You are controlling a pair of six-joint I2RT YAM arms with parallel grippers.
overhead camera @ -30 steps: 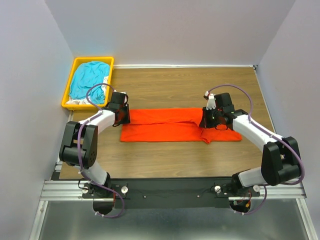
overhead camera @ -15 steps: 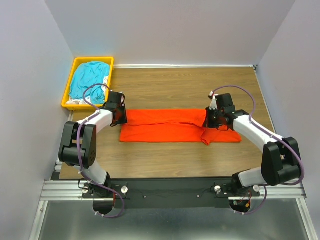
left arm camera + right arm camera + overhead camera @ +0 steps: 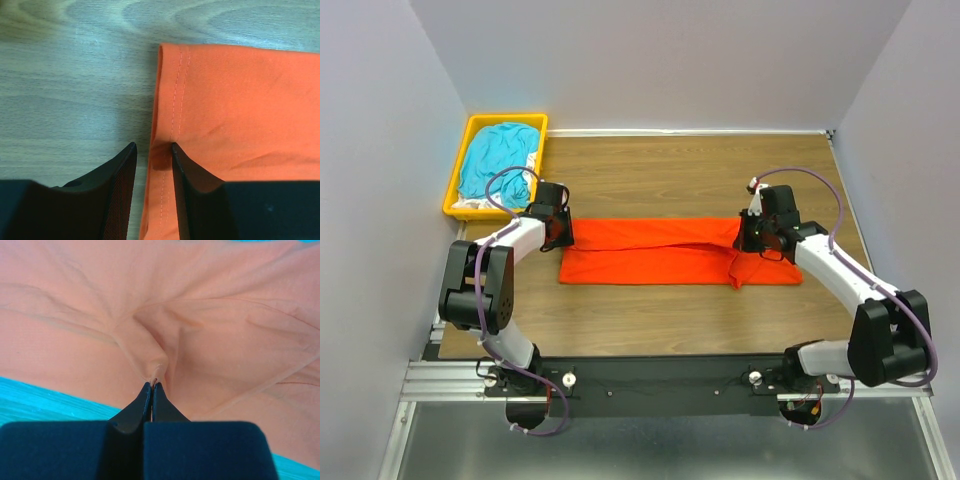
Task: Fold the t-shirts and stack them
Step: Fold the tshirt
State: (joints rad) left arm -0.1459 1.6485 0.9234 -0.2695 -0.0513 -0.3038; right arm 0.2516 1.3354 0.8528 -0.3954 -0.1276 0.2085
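Overhead, the orange-red t-shirt [image 3: 660,255] lies as a long folded strip across the middle of the wooden counter [image 3: 670,170]. The left end effector [image 3: 558,228] sits at the shirt's far left corner and the right end effector [image 3: 752,240] sits on the cloth near its right end. Close to the shirt's left end, by the wall, a yellow bin [image 3: 506,117] holds the teal-blue t-shirt [image 3: 495,160] and some white fabric [image 3: 470,204].

From the left wrist, the two fingers [image 3: 120,190] stand apart, straddling the shirt's stitched hem; the hem edge lies in the gap and one finger rests over the cloth, with bare counter beside it.

From the right wrist, the jaws are pressed together on a small pucker of the shirt, and creases fan out from the pinch.
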